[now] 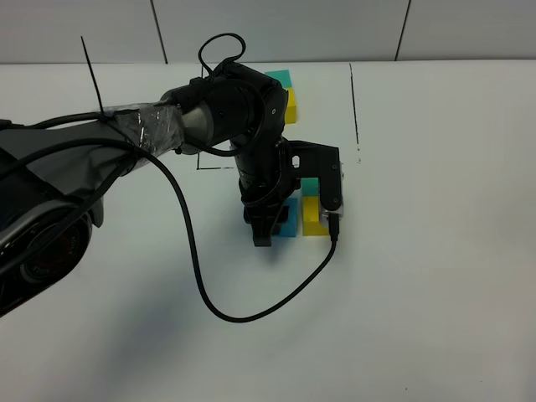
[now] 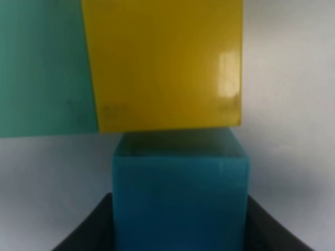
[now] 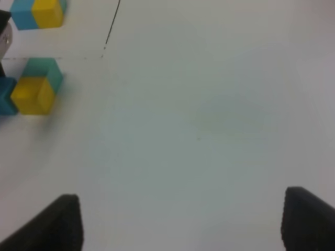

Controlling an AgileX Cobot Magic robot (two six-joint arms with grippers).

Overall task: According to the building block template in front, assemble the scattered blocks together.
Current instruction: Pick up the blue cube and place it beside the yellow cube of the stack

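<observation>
Find the left hand (image 1: 270, 228) reached across to the middle of the tabletop (image 1: 435, 318), closed on the sky-blue cube (image 2: 180, 201), one dark finger (image 2: 86, 235) against each side face. See that cube just short of touching the yellow cube (image 2: 162, 63), with the teal-green cube (image 2: 42, 68) touching the yellow one's neighbouring side, in an L. Locate this cluster just beside the near line of the thin black rectangle, and the building block template (image 1: 285, 90) inside that frame toward its far edge, partly hidden by the arm. Note the right hand (image 3: 183, 230) over bare tabletop, well apart from the cubes, fingers spread wide with nothing between.

Judge the cubes light, rigid and not fragile. Going by the sheen on the yellow face, expect smooth, rather slippery surfaces. Take hold across two opposite flat faces, squarely and near mid-height. Avoid edges and corners, where a cube would probably twist out of the grip. Within the cluster, pick only faces not pressed against a neighbour. Press gently when closing a gap, since such light pieces likely slide on the smooth tabletop and nudge the others out of line.

Read no brand, label or lettering on cubes, template or tabletop. Treat the faint marks on the yellow face as too blurred to tell.
</observation>
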